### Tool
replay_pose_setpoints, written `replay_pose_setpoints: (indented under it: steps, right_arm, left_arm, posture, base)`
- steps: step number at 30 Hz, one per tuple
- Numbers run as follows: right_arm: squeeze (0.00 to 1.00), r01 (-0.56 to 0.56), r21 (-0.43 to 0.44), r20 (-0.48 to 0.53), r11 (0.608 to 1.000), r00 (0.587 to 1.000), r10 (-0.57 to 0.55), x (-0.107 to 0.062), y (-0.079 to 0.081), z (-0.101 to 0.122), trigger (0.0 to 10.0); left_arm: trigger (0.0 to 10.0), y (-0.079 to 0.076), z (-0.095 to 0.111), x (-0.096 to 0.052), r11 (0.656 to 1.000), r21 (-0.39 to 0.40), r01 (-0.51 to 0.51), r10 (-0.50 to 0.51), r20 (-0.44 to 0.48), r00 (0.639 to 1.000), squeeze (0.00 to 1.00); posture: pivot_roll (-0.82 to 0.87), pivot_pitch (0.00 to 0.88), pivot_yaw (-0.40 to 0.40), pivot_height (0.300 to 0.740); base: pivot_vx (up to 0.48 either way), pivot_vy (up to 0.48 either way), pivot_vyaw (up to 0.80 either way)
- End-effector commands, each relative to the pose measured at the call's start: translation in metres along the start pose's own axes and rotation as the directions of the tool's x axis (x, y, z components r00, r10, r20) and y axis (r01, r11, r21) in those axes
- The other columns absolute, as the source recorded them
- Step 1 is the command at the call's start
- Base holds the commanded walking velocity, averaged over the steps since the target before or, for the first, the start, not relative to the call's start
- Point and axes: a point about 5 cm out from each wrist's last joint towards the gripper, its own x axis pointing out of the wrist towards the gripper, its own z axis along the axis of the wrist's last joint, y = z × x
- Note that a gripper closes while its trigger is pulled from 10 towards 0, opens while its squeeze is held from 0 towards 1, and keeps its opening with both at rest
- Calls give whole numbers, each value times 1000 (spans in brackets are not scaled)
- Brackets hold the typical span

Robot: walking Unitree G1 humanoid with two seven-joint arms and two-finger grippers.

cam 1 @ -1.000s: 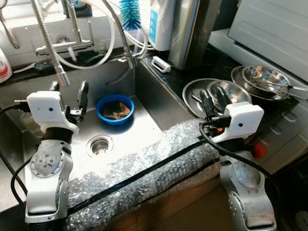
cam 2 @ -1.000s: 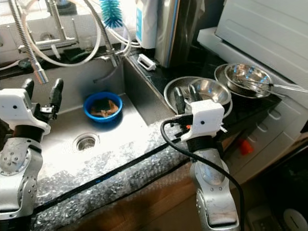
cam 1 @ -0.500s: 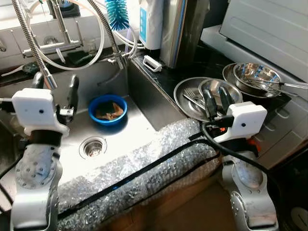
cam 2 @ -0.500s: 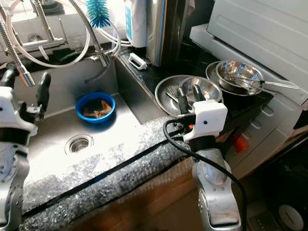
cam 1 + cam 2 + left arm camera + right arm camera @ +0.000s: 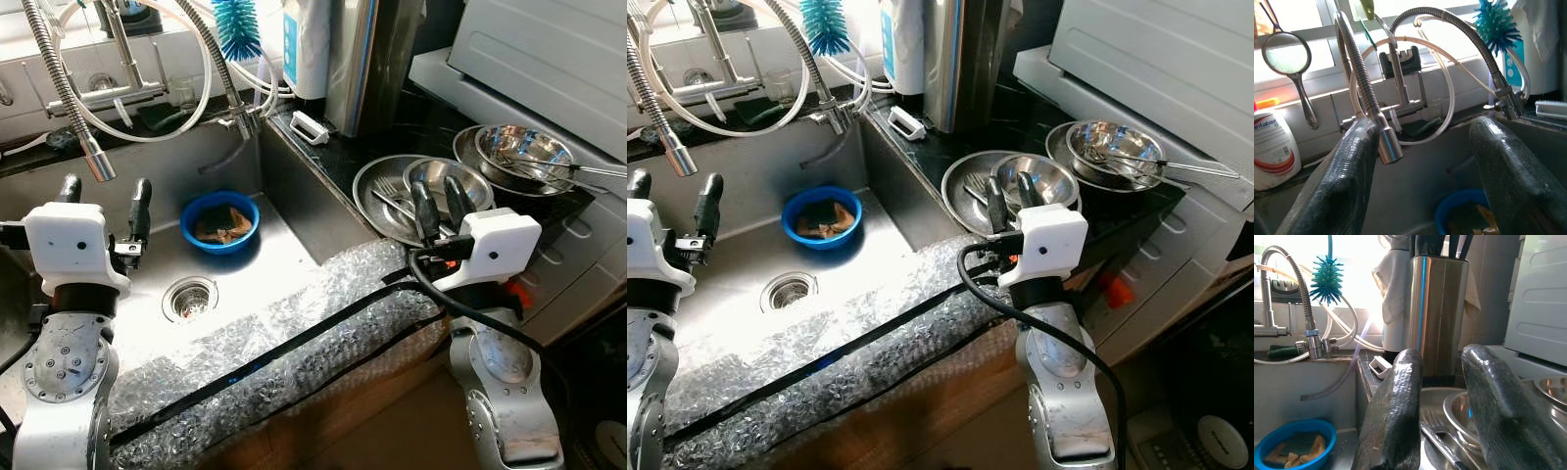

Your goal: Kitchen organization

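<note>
The right gripper [image 5: 439, 208], fingers apart and empty, hovers at the table's front edge before the steel bowl [image 5: 449, 180]. The left gripper [image 5: 102, 196], likewise spread, hangs over the sink [image 5: 284, 259]. Approach the bowl's rim squarely, avoiding the fork [image 5: 390, 200].

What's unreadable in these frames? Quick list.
- Blue bowl contents: too small in the eye views; cut off by the bottom edge and the fingers in the left wrist view.
- Metal container contents: cut off by the top edge, right wrist view.
- Fork: partly hidden behind a right finger.
- White bottle label: cut off by the edge, left wrist view.
</note>
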Motion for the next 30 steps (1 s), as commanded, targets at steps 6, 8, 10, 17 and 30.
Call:
replay_pose_setpoints:
  steps: [6,8,10,17,30]
  right_arm:
    - [0,19,-22,-18,1000,1000,-20,-6,-7,-3,10000]
    - [0,21,-24,-19,999,1000,-22,-6,-8,-4,10000]
    - [0,23,-26,-17,999,1000,-23,-6,-9,-4,10000]
    - [0,16,-28,-10,999,1000,-16,-3,-8,-2,10000]
    - [0,14,-32,-11,999,1000,-14,-3,-8,-2,10000]
  left_arm:
    - [10000,10,2,-4,998,61,30,-30,-4,1000,0]
    - [10000,11,0,-3,998,57,19,-19,-7,1000,0]
    - [10000,8,1,-3,998,53,21,-21,-4,1000,0]
    - [10000,5,2,0,999,44,13,-14,13,1000,0]
    - [10000,-2,1,7,1000,14,10,-10,31,999,0]
  posture:
    - [34,96,3,740]
    - [32,88,4,740]
    - [31,82,4,740]
    - [31,90,0,740]
    - [24,108,-2,740]
  base:
    - [0,0,0]
    - [0,0,0]
    - [0,0,0]
    - [0,0,0]
    - [0,0,0]
